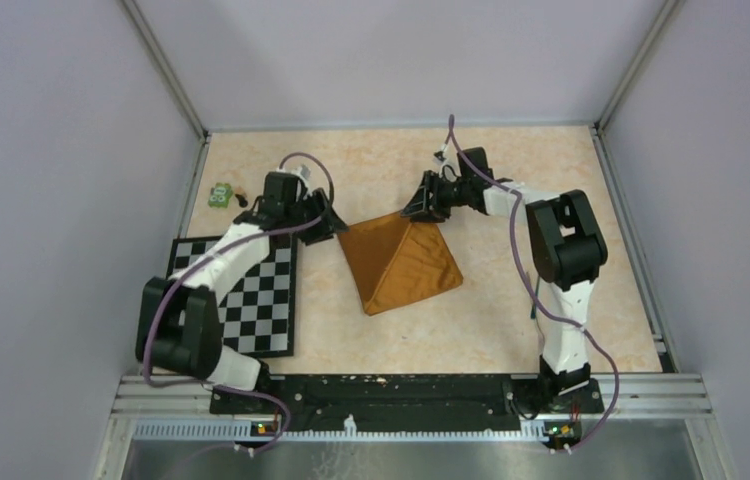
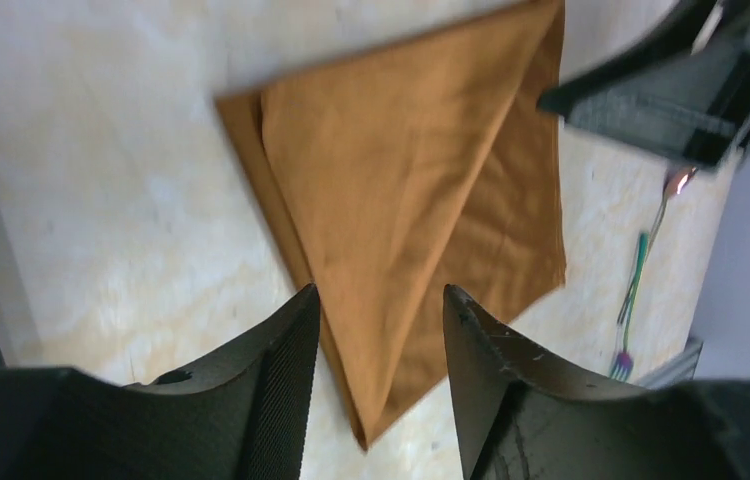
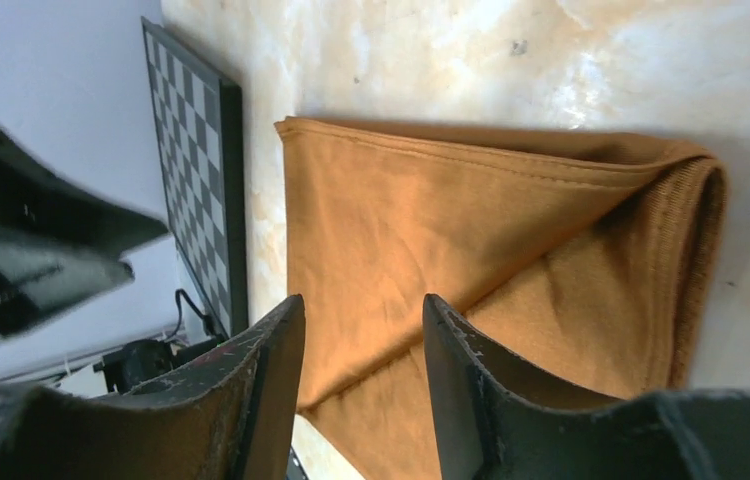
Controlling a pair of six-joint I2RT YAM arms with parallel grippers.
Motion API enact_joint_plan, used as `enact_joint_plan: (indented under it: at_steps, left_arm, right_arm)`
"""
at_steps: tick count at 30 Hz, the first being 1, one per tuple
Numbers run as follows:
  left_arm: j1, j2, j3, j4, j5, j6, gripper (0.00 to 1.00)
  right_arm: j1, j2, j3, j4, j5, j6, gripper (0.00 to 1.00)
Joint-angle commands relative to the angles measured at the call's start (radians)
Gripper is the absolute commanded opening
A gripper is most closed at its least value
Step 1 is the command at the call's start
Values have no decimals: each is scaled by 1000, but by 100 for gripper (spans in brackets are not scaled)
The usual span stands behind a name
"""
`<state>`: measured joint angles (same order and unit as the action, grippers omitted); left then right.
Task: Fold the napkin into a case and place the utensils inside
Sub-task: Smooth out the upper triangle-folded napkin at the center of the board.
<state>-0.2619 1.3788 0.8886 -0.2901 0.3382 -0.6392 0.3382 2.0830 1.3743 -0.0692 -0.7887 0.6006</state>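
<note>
One diagonal flap is down and that is about where we stand: the napkin lies in the middle of the worktop as a broad, layered wedge, with a crisp crease running down its face. To my eye that is not yet the narrow flat case the task wants. Call it the early-middle of the job. More folding is needed to slim it down, and then comes the loading. The utensils have not gone in. The left wrist view catches them lying bare on the worktop beyond the napkin's right edge, well apart from it, thin and iridescent. As for heading, the cloth's sharp far corner points away from the arm bases toward the back wall. Its long axis runs far to near along that crease, with the near end leaning a little to the left. The left hand sits at the napkin's far-left corner, fingers apart and nothing between them. The right hand hovers by the far point, also spread and gripping nothing. Off to the left, the checkered mat and a small green toy sit out of the action.
</note>
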Motion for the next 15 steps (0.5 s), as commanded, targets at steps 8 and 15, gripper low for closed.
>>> enact_joint_plan:
  at_steps: [8, 15]
  left_arm:
    - [45, 435, 309, 74, -15, 106, 43]
    - [44, 492, 322, 92, -31, 121, 30]
  right_arm:
    - [67, -81, -100, 208, -72, 48, 45]
    - [101, -121, -184, 243, -73, 58, 42]
